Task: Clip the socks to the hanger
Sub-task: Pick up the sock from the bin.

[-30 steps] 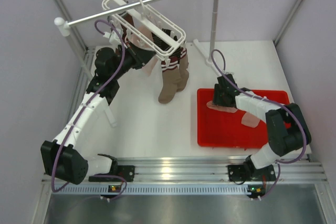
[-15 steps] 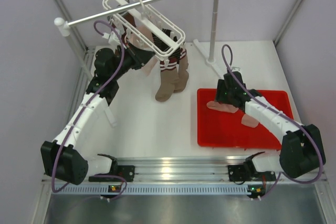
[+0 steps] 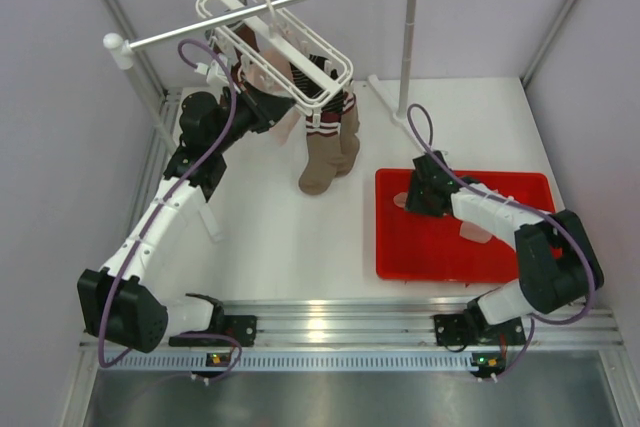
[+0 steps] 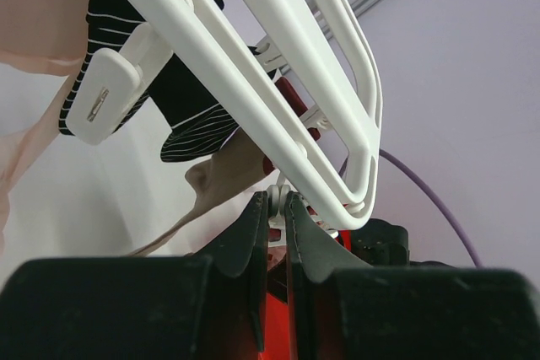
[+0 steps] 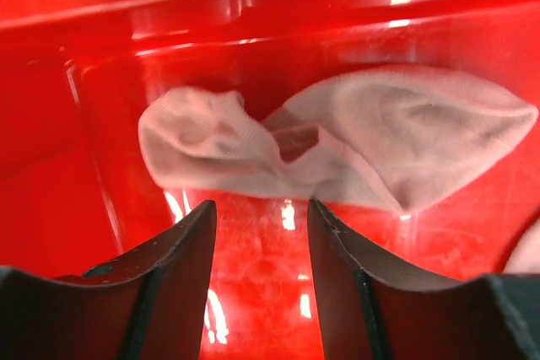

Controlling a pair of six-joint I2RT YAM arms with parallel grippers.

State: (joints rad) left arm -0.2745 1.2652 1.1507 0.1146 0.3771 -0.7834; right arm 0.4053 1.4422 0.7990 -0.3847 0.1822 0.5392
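Note:
The white lattice hanger (image 3: 285,42) hangs from the rail at the back. A taupe-brown pair of socks (image 3: 328,155) with dark striped cuffs (image 4: 181,99) dangles from its clips (image 4: 108,94). A pale pink sock (image 4: 34,48) hangs beside them. My left gripper (image 4: 277,202) is up under the hanger frame (image 4: 278,82), shut on a small white clip tab. A loose pale pink sock (image 5: 337,153) lies crumpled in the red tray (image 3: 460,275). My right gripper (image 5: 261,212) is open just in front of that sock, not touching it. Another pink sock (image 3: 477,232) lies further right in the tray.
The long white rail (image 3: 270,9) rests on two poles, the right pole (image 3: 407,47) standing just behind the tray. Purple cables loop over both arms. Grey walls close in left, right and back. The tray's left wall (image 5: 51,166) is close to my right gripper.
My right arm's elbow swung out to the right and came back in, and its gripper sits slightly lower over the pink sock. The left arm holds still.

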